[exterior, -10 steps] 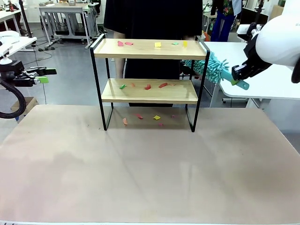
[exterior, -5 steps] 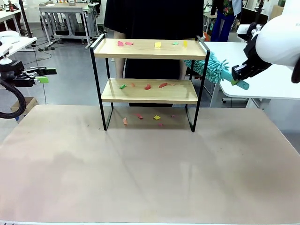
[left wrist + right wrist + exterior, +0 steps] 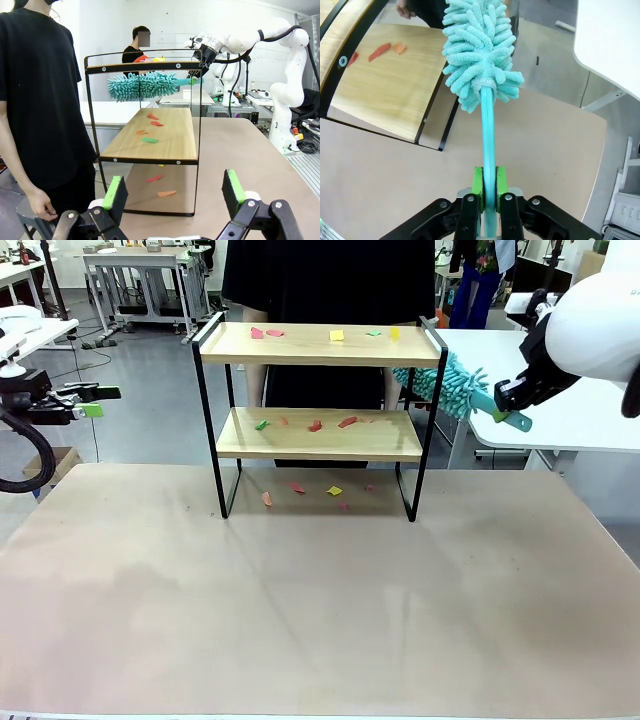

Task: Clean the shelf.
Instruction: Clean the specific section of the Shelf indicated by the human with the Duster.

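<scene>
Where shelf (image 3: 300, 348) is standing: far centre of table (image 3: 320, 590), scraps (image 3: 347, 422) lying on both boards.
Right gripper (image 3: 489, 182): we are clamping the duster (image 3: 450, 382) handle, head beside shelf's right end.
Left gripper (image 3: 175, 189): we are holding fingers (image 3: 116, 192) wide, far left.

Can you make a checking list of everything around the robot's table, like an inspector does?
Surface: tan table, shelf standing at its far side.
Job's things: two-tier shelf, upright; teal duster by its right end.
Clutter: coloured scraps on both boards and the table underneath.
Grippers: right gripper shut on the duster's handle; left gripper open, empty.
Cables: black hose looping by the left arm.
Surroundings: person in black behind the shelf; white tables beyond.
</scene>
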You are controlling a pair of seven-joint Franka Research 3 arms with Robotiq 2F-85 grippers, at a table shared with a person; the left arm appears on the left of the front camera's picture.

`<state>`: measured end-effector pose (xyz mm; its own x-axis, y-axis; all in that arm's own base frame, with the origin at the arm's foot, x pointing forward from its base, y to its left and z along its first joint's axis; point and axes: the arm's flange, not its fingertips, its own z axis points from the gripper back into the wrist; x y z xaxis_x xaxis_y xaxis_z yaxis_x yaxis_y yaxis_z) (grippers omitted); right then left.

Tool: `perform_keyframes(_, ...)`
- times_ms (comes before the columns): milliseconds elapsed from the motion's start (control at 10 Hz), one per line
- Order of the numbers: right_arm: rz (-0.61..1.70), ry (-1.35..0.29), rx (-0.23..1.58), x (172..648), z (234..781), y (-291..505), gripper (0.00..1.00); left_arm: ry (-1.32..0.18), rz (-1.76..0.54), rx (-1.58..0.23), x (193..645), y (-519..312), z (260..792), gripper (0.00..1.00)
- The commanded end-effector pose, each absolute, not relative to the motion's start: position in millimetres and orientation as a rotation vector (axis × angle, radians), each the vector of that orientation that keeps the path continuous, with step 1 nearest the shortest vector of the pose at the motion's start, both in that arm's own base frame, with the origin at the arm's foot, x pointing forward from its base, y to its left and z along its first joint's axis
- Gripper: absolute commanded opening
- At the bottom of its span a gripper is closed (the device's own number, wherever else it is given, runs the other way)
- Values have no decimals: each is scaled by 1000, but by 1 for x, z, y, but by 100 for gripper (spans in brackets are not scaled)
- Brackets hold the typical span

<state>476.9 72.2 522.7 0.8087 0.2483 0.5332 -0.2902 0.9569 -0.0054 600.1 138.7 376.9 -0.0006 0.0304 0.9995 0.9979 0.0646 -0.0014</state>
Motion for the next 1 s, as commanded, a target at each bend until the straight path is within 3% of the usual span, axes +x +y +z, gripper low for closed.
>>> perform_keyframes(0, 316, -534, 35, 472, 542, 60, 13, -1265, -1161, -1169, 599, 139, 379, 100)
perform_keyframes(500, 467, -304, -70, 442, 570, -37, 13, -1265, -1161, -1169, 599, 139, 379, 100)
perform_keyframes(900, 720, -102, 16, 374, 576, -74, 13, -1265, -1161, -1169, 599, 139, 379, 100)
